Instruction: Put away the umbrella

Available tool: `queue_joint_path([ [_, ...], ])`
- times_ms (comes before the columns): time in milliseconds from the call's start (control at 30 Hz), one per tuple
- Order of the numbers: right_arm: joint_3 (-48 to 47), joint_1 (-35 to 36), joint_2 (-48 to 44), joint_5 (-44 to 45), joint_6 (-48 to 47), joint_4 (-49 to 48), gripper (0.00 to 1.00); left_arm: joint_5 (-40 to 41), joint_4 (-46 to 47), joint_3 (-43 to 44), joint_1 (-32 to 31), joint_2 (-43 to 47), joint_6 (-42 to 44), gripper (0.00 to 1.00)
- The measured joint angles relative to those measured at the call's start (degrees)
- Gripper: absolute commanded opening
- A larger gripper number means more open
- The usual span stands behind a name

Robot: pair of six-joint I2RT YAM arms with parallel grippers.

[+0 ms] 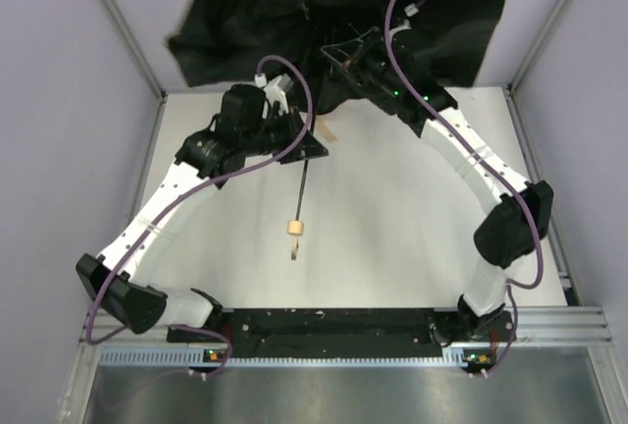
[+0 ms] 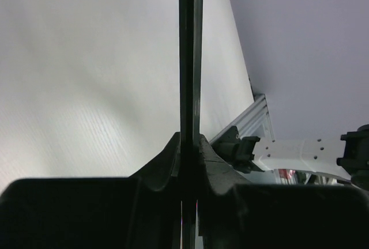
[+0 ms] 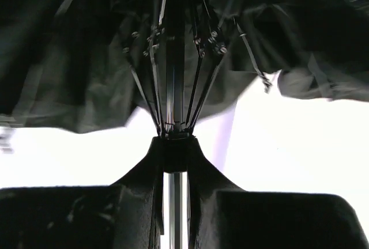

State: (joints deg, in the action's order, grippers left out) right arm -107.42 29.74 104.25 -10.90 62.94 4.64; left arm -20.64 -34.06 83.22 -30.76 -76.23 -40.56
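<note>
Left gripper (image 2: 189, 145) sits nearest the lens in its wrist view. We see its two fingers (image 2: 164, 165) drawn in tight on the black shaft (image 2: 190, 59) of the umbrella (image 1: 294, 12), one on each side with no gap showing. From that pinch the shaft runs straight up the middle of the frame, over the white table (image 1: 412, 208).

Right gripper (image 3: 174, 145) is equally close to its own lens. Its fingers (image 3: 141, 171) are closed from both sides on the hub where the thin metal ribs (image 3: 199, 87) meet, and a silvery stretch of shaft shows between them lower down. Above the hub the ribs fan upward into dark, slack folds of fabric.

From overhead, we see the umbrella lying along a nearly vertical line in the frame, leaning slightly left toward the bottom. Its canopy (image 1: 451, 22), dark on the side we see, is spread across the top centre and runs past the far table edge. The small tan handle (image 1: 292, 231) points toward the bottom of the frame and sits near the table's middle, with its strap (image 1: 294, 252) just below it. Both grippers hold the umbrella in the upper centre, the left one lower on the bare shaft and the right one up under the canopy.
</note>
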Motion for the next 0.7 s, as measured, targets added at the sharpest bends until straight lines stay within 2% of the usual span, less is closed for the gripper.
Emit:
queue_joint_path([
  [67, 5.2, 0.0, -4.0, 2.7, 1.2, -1.5, 0.0, -2.5, -2.9, 4.7, 0.0, -2.6, -0.1, 0.0],
  [167, 8.1, -0.1, -6.9, 5.7, 1.9, -3.5, 0.0, -5.6, -5.2, 9.6, 0.0, -5.2, -0.3, 0.0],
  [300, 8.4, -0.2, -7.3, 6.4, 2.4, -4.8, 0.0, -7.1, -5.0, 10.6, 0.0, -6.1, -0.9, 0.0],
  [400, 12.7, -0.2, -9.1, 7.5, 3.8, -7.2, 0.0, -7.6, -5.0, 9.8, -0.4, -6.0, -1.3, 0.0],
  [533, 19.3, -0.3, -12.0, 8.0, 5.5, -9.1, 0.0, -7.6, -2.9, 4.1, -1.4, -3.9, -1.4, 0.14],
  [700, 21.4, 0.3, -12.4, 4.9, 6.1, -9.7, 0.0, -3.9, 3.7, -6.5, -2.8, 2.6, -3.1, 0.32],
])
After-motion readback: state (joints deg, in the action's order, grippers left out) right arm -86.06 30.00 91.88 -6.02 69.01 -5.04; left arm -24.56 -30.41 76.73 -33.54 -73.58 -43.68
